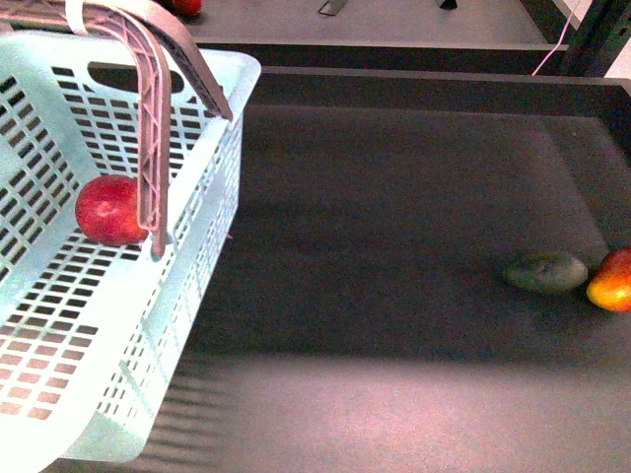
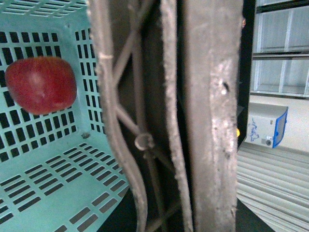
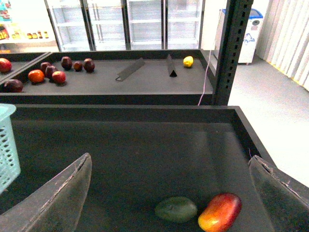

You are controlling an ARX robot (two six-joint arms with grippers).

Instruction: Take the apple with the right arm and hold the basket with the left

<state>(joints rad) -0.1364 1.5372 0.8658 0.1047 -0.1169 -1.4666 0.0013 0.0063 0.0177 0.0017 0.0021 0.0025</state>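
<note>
1. I see a pale turquoise plastic basket (image 1: 212,197), its walls and floor patterned with rows of rectangular slots.
2. Its ribbed swing handle (image 1: 150,128) reads pinkish brown to me.
3. The round apple (image 1: 110,209) is deep red.
4. The oval fruit (image 1: 545,272) is dark green.
5. The elongated fruit (image 1: 613,280) blends red into yellow-orange.
6. The flat tray surface (image 1: 394,227) is matte black.

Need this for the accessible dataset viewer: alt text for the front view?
A round red apple lies inside a tilted pale turquoise slotted plastic basket with a brown ribbed handle, at left. On the dark tabletop at right, a dark green oval fruit sits beside a red-yellow fruit.
</note>
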